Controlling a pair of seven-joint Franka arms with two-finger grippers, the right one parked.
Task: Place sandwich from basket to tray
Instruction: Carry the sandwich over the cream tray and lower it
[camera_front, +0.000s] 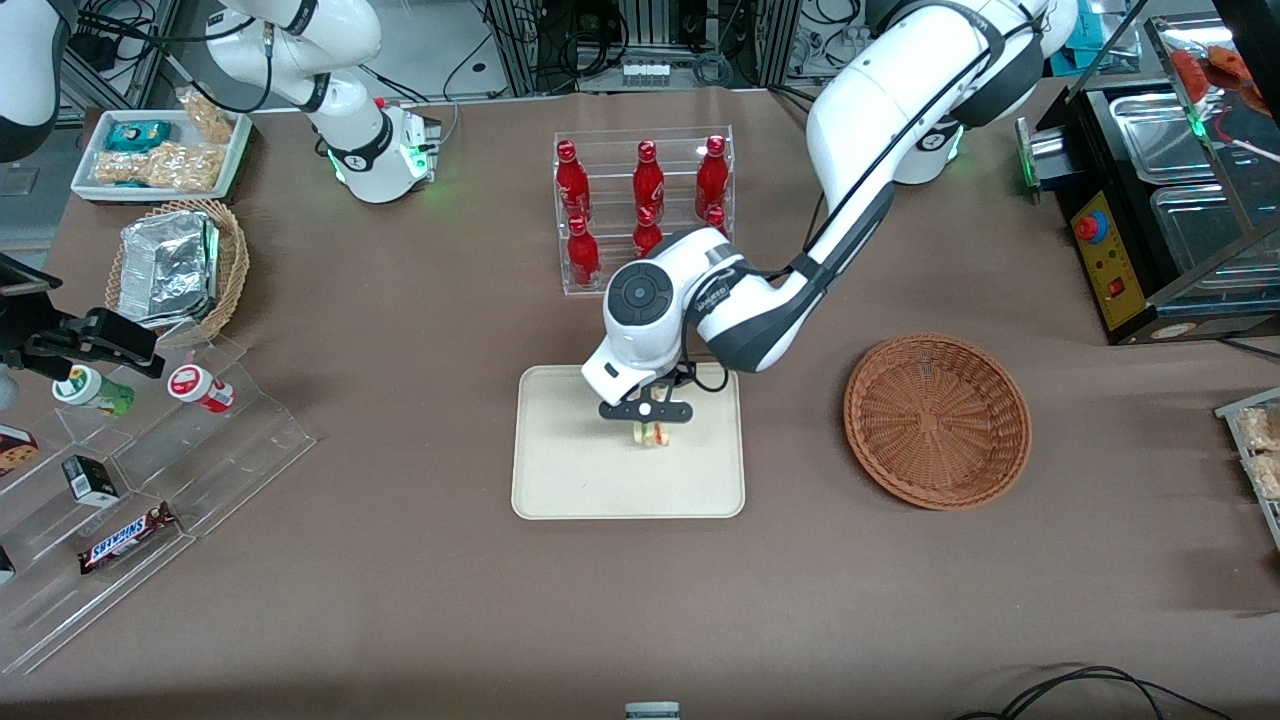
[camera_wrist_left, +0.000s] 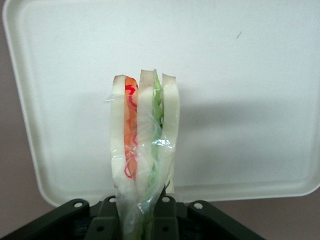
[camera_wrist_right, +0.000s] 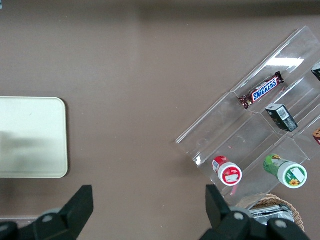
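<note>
My left gripper hangs over the cream tray, shut on the clear-wrapped sandwich. In the left wrist view the sandwich stands on edge between the two dark fingers, showing white bread with orange and green filling, with the tray spread beneath it. I cannot tell whether the sandwich touches the tray. The reddish-brown wicker basket lies beside the tray toward the working arm's end of the table and holds nothing.
A clear rack of red bottles stands farther from the front camera than the tray. Toward the parked arm's end are a tan basket with foil packs, a white snack tray and clear stepped shelves with snacks. A black machine sits at the working arm's end.
</note>
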